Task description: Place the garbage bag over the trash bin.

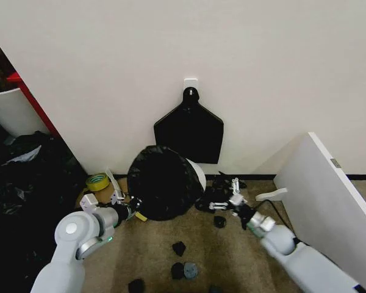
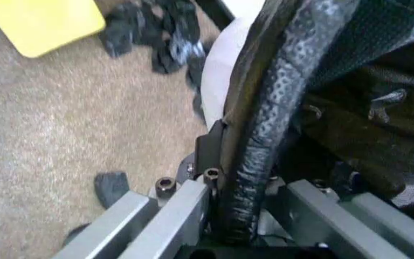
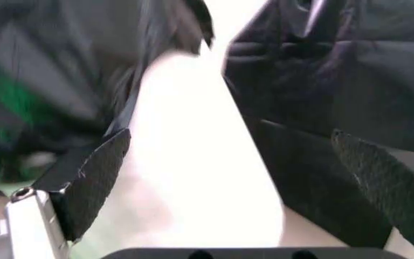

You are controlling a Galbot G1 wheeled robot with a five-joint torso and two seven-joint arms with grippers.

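Note:
The garbage bag (image 1: 161, 183) is a crinkly black sheet draped over the mouth of the white trash bin (image 1: 197, 174), which leans by the wall. My left gripper (image 1: 132, 212) is at the bag's lower left edge, shut on the garbage bag (image 2: 351, 124). In the left wrist view the gripper (image 2: 239, 162) pinches a rolled black edge beside the bin's white wall (image 2: 218, 81). My right gripper (image 1: 224, 205) is on the bin's right side. In the right wrist view this gripper (image 3: 236, 172) is open, with the bin wall (image 3: 192, 162) between its fingers and the bag (image 3: 336, 70) just beyond.
A flat black bundle of bags (image 1: 189, 131) hangs on a wall hook above the bin. A white panel (image 1: 323, 195) stands at the right. Black scraps (image 1: 180, 248) dot the carpet. A yellow tape roll (image 1: 97, 181) and a dark heap (image 1: 24, 183) lie at the left.

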